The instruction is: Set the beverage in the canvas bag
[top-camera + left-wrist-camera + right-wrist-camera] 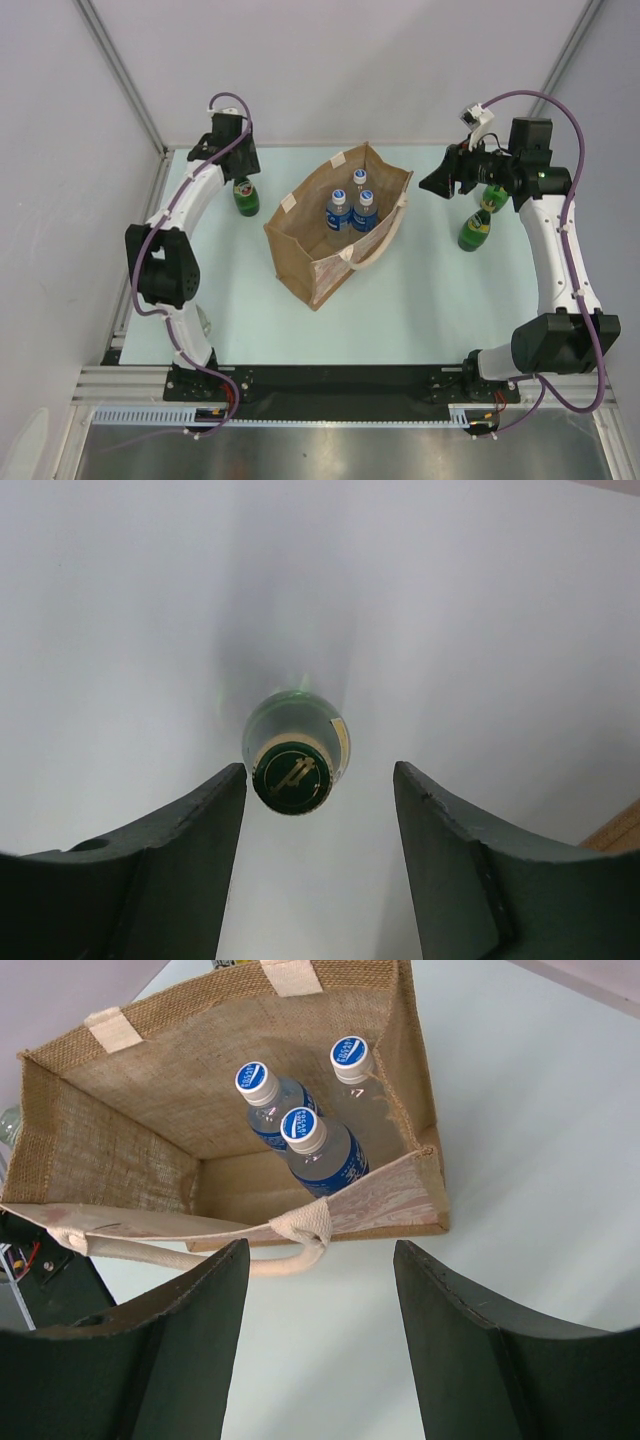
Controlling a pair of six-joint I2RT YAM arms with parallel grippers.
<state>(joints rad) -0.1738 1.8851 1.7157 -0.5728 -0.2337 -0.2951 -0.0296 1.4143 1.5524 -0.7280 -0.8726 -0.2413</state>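
The green bottle stands upright at the far left, just left of the canvas bag. It is probably glass, so heavy, rigid, slick and breakable; the neck under the cap is the best hold. The left gripper straddles the cap, jaws apart, not touching. The right gripper hangs open and empty, right of the bag.

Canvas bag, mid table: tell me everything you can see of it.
The canvas bag is a tan-brown, coarse-woven boxy tote with cream strap handles. It stands on the pale table, turned at an angle, mouth open upward, walls slightly slack. Three clear bottles with blue labels and blue-and-white caps stand inside, toward one end. Nothing else touches it.
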